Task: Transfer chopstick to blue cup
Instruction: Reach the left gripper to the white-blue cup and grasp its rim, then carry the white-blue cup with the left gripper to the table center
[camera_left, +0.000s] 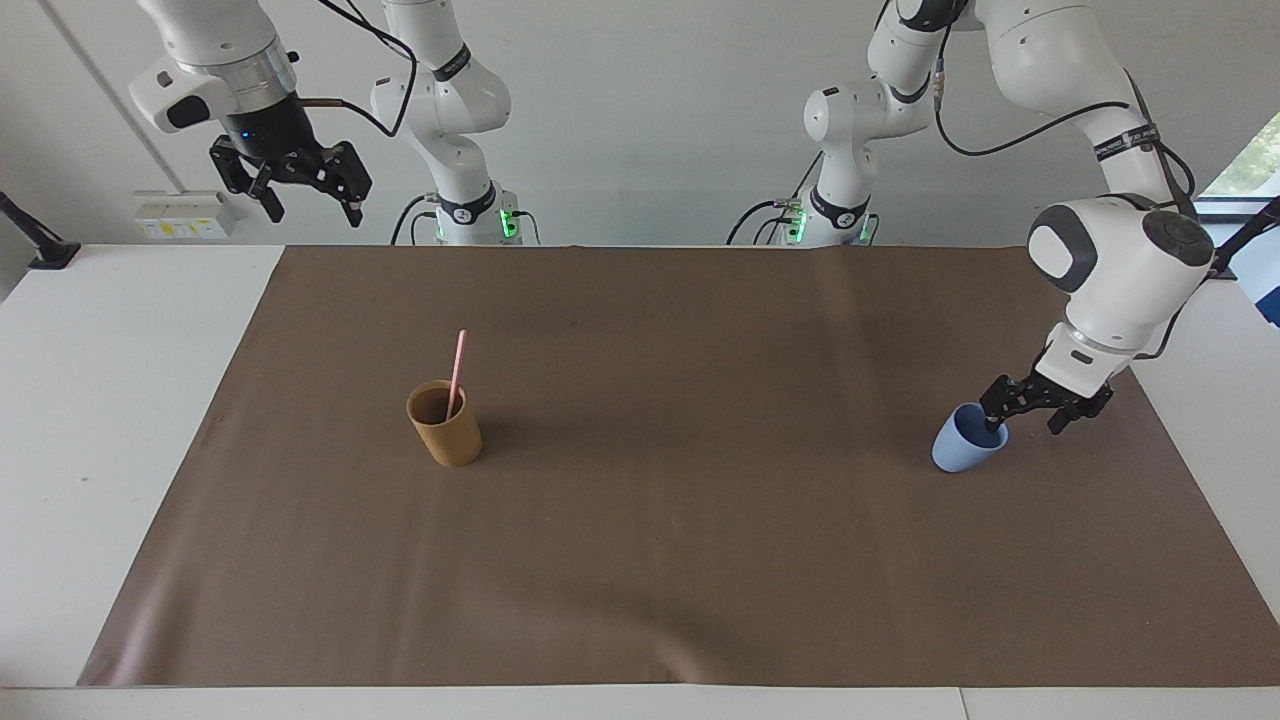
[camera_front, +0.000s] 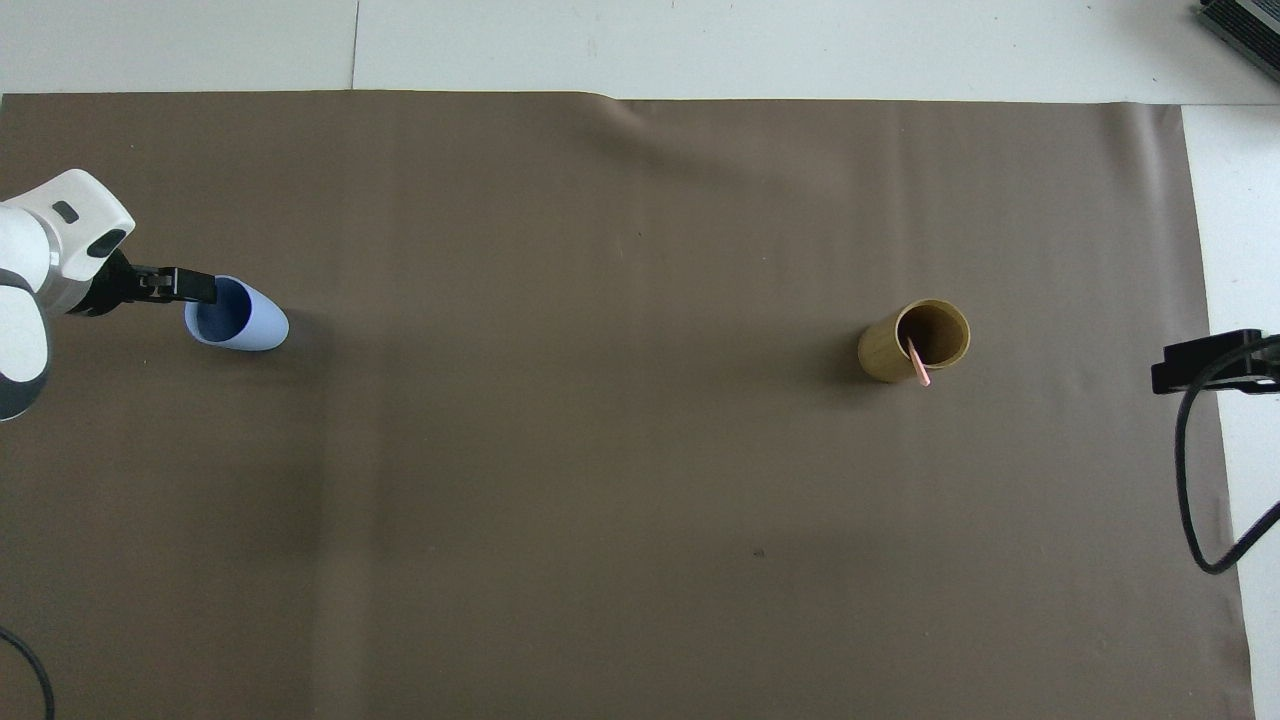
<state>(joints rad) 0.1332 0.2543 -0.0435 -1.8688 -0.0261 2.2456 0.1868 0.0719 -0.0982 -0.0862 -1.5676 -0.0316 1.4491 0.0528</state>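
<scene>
**Pink Stick Waits in the Brown Cup**

Brown paper covers most of the white worktop (camera_left: 110, 400), and a pale wall stands at the top of the frame. On the paper, left of the middle in the facing view, a tan cup (camera_left: 445, 424) stands up. The chopstick (camera_left: 457, 372) leans inside it, its top poking well above the rim. It looks thin, light, stiff and smooth, so it could slip or tip the cup. The bare upper part, above the rim, seems the best place to pinch it.

At the right of that view sits the blue cup (camera_left: 966, 438), well apart from the tan one. The left gripper (camera_left: 1022, 412) is low at its rim, fingers open, one finger dipping inside the cup. It grips nothing yet.

The right gripper (camera_left: 311, 201) waits high in the upper left, fingers open and empty.
</scene>
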